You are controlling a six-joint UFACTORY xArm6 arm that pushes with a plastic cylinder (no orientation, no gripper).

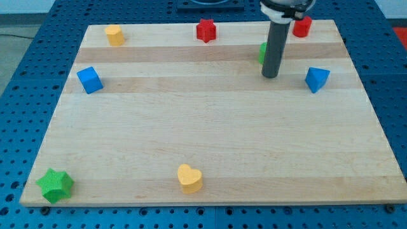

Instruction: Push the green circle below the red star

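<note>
Camera view: While the rod stands upright over the far half of the wooden board (pixel 210 146), my tip (pixel 270 76) rests on the surface with nothing held; there are no jaws to part or close, only a plain rod end.
Green circle: (pixel 262 52) mostly hidden behind the rod, a sliver showing just at the rod's left edge, a little toward the view's top from my tip. Whether rod and block touch cannot be told.
Red star: (pixel 206 30) well to the view's left of my tip and nearer the top edge.
Handling, as a judgement: a small, light, rigid block that should slide easily on the smooth wood; being round, it may roll off a glancing push, so contact belongs square on its right-hand side, driving leftward through its centre.
Nearby: red block (pixel 302 27) above and right of my tip; blue block (pixel 317 79) to its right.
Further off: yellow block (pixel 114 35), blue cube (pixel 89 80), green star (pixel 55 184), yellow heart (pixel 189 178).
</note>
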